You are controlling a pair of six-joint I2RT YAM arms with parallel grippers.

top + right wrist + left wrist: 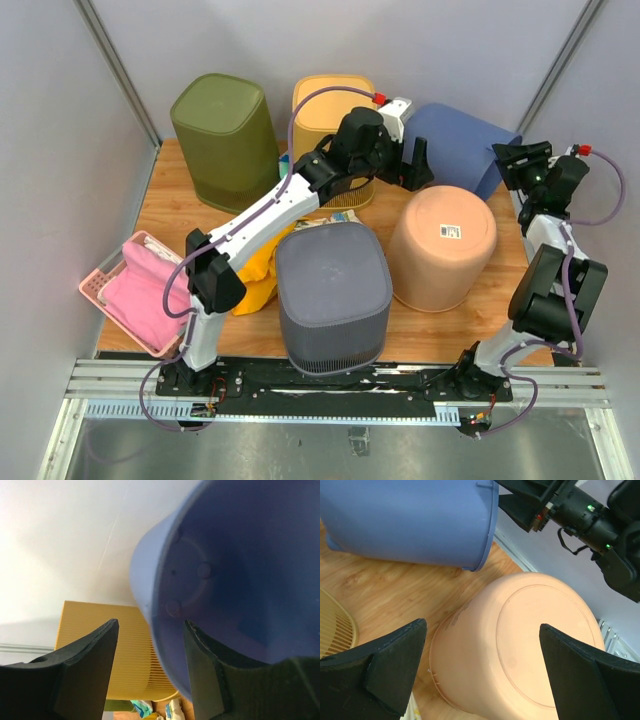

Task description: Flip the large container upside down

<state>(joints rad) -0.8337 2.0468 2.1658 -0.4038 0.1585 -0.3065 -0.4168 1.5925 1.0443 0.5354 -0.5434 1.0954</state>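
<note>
Beside tilted blue container (455, 140), peach bin (443, 247)

left arm (262, 215): stretched far out, diagonal, nearly straight | left gripper (482, 630): jaws wide apart, fingers (385, 670) angled downward | right arm (548, 285): elbow folded tight, forearm rising steeply | right gripper (151, 625): jaws parted, gap narrower than left's; sits near, right of the left claw's tips, facing it

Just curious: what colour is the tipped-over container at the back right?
The tipped-over container is blue, best seen in the top external view.
</note>
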